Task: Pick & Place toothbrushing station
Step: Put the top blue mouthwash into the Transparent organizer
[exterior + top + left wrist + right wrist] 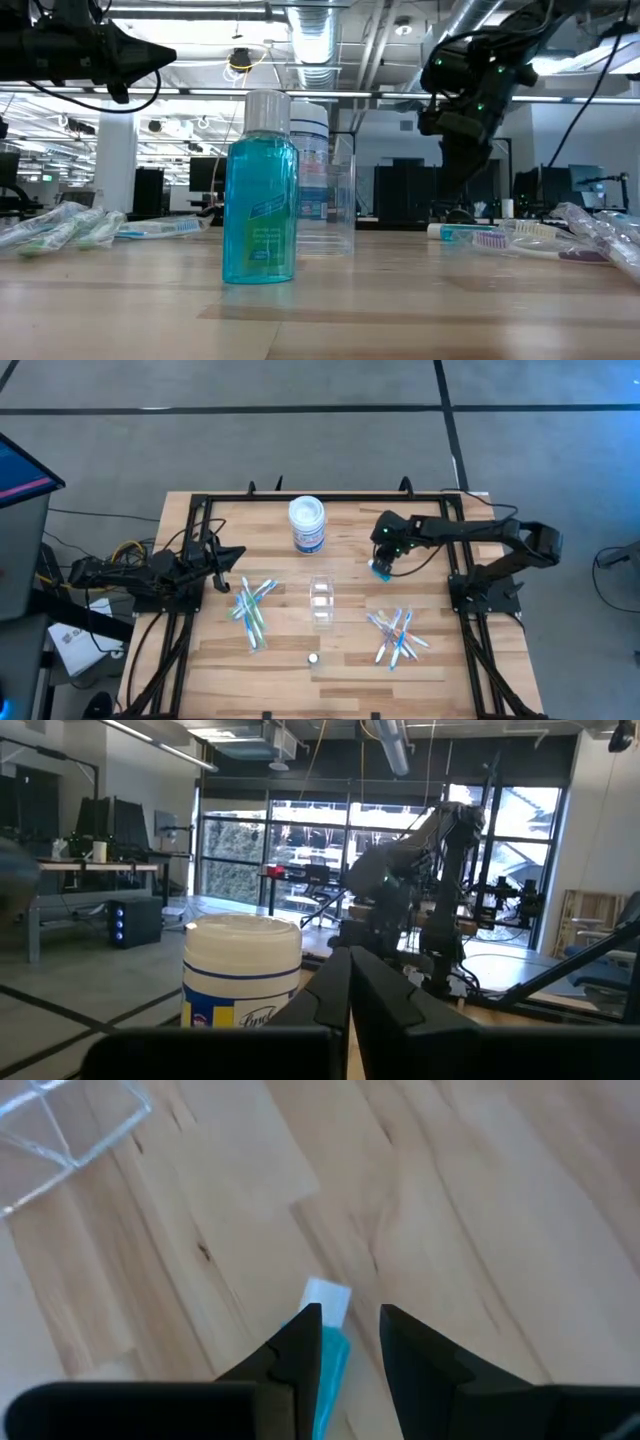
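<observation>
My right gripper [348, 1342] hangs above the table, right of the clear cup [321, 600], jaws part open above a blue thing, its white end poking forward. The cup lies toward the table's middle, so I judge this arm nearer. The left gripper [350, 990] waits pressed together at the left edge.

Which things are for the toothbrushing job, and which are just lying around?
For the job: clear cup, left toothbrush pile, right toothbrush pile, small blue bottle, blue white-tipped thing at the right tool.
Just lying about: white jar with blue label. Left tool waits, shut, far left.
</observation>
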Robot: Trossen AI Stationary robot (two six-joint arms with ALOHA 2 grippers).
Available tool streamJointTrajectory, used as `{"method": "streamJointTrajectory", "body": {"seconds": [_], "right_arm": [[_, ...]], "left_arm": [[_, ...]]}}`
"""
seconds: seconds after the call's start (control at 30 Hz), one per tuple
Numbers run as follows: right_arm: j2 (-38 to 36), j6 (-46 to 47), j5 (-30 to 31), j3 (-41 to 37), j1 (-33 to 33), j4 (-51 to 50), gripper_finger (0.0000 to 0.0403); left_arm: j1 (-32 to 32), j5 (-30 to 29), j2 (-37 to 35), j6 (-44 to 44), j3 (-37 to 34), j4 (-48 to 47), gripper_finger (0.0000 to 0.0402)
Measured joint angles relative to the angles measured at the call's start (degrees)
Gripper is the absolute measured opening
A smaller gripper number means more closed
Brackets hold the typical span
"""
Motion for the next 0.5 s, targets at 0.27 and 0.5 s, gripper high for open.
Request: {"method": "streamJointTrajectory", "body": {"seconds": [0.27, 0.5], "right_arm": [[4.81, 0.05, -0.01, 0.02, 0.41, 0.53, 0.0096], [5.11, -0.31, -0.46, -0.02, 0.35, 1.84, 0.0095]], "left_arm": [[0.02, -0.04, 0.00, 0.00, -0.01, 0.19, 0.0002], [0.01, -0.04, 0.00, 0.00, 0.02, 0.54, 0.0002]]}}
